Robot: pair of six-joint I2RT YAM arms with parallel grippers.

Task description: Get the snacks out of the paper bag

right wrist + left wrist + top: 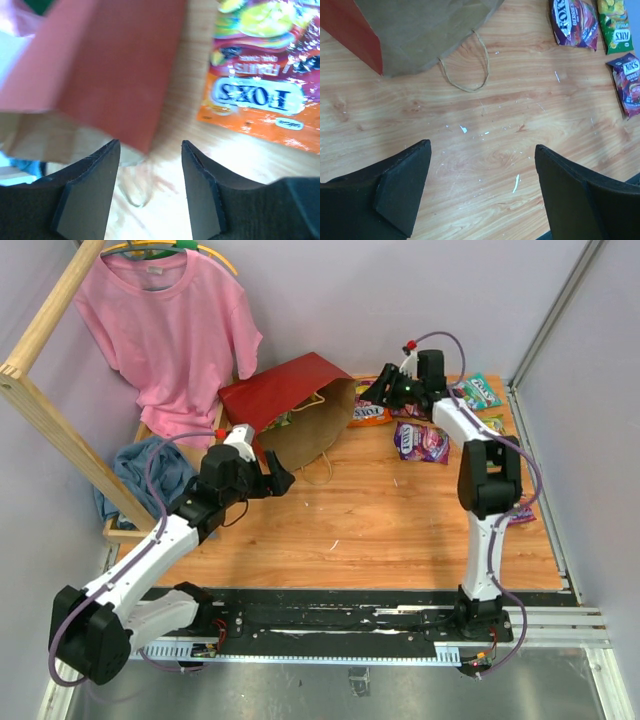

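Right gripper (150,145) hung half-open, empty — best slid low into the paper bag (285,390) at nine o'clock; left gripper (482,147) gaped empty.

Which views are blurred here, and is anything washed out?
Right wrist view: motion-blurred, the dark red paper bag and orange Fox's candy packet smeared, wooden table washed out low down. Left wrist view: sharp, wood grain crisp. Top external view: evenly lit, no glare.

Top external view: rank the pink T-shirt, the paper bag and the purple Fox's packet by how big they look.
1. pink T-shirt
2. paper bag, lying on its side, somewhat smaller
3. purple Fox's packet, by far the smallest
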